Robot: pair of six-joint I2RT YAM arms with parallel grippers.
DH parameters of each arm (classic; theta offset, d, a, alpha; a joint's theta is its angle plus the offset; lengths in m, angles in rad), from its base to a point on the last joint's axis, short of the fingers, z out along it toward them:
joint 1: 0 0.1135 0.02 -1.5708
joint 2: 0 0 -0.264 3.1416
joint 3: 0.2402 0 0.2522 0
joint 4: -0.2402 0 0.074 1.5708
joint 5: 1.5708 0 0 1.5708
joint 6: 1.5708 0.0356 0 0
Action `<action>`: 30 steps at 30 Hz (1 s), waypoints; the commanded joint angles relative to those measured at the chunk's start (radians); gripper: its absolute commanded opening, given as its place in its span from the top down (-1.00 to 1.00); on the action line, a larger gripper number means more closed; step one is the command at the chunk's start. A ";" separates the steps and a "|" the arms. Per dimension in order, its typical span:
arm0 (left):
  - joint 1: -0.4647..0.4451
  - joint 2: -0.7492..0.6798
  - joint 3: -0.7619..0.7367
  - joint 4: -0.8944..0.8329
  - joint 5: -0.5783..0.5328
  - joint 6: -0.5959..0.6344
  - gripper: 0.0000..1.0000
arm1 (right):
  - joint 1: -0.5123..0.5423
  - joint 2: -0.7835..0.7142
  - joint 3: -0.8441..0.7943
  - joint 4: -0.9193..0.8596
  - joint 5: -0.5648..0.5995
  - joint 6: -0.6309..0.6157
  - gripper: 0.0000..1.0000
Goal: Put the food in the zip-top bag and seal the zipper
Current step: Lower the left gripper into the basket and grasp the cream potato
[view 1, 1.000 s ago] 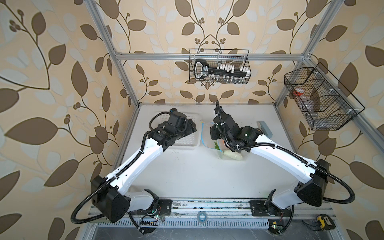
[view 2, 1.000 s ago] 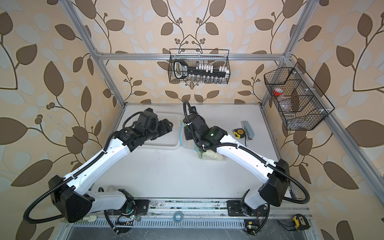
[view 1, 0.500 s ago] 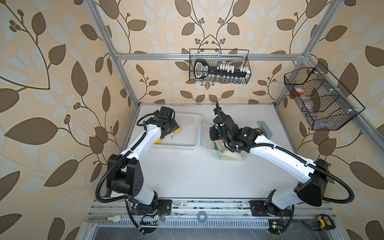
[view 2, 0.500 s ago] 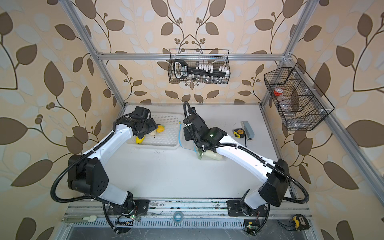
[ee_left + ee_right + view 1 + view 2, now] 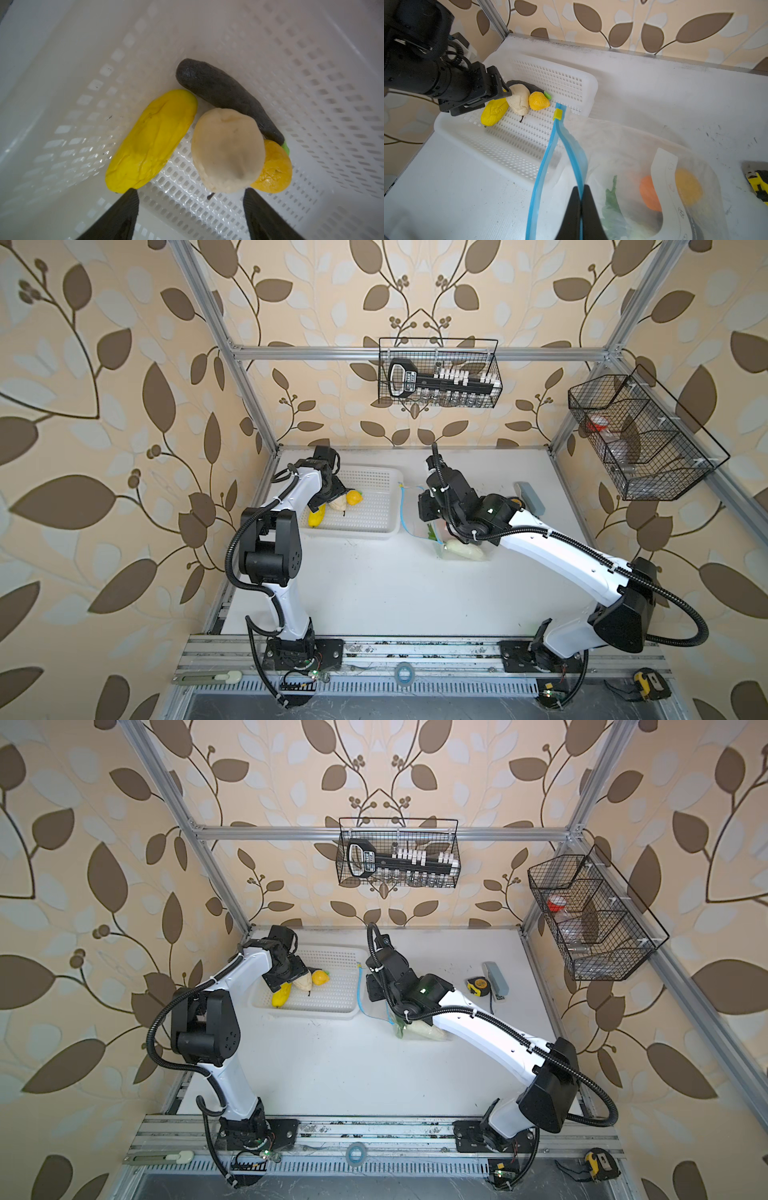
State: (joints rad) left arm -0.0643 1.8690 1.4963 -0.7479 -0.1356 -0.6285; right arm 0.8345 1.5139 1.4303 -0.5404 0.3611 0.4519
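Over the white basket [image 5: 374,510], in both top views, the left gripper [image 5: 331,501] hangs low above the food at the basket's left end. The clear bag [image 5: 413,526] lies just beside the basket's right wall with its mouth turned toward it, presumably to keep each carry short. The right gripper [image 5: 427,506] sits at that mouth edge. Tally: two arms, one basket, one bag. Left wrist view: fingers spread wide and empty, aimed into the basket, likely lining up on the pale fruit [image 5: 227,149], the piece nearest them. Basket count is four, all touching: long yellow piece [image 5: 151,141], pale fruit, lemon [image 5: 273,168], dark eggplant [image 5: 224,95]. Right wrist view: fingers pinched tight on one lip of the zipper [image 5: 545,164], holding it off the other lip so the mouth gapes toward the basket. The yellowish slider [image 5: 558,114] is at the end by the basket's wall, and the zipper is unsealed. Bag count: green leaf [image 5: 612,197], orange [image 5: 649,195], a yellow piece [image 5: 688,187], and a pale piece partly hidden, so at least four. Judged roughly half packed.
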 commanded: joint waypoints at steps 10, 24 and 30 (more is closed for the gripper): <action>0.001 0.120 0.157 -0.042 0.076 0.087 -0.63 | -0.009 0.009 0.038 0.002 -0.004 -0.018 1.00; 0.000 0.194 0.176 -0.041 0.097 0.078 -0.65 | -0.014 0.019 0.056 -0.008 -0.006 -0.019 1.00; 0.001 0.203 0.172 -0.034 0.100 0.072 -0.64 | -0.012 0.013 0.056 -0.012 -0.005 -0.019 1.00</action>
State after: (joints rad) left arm -0.0647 2.0705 1.6348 -0.7601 -0.0471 -0.5545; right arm 0.8223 1.5215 1.4544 -0.5426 0.3584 0.4446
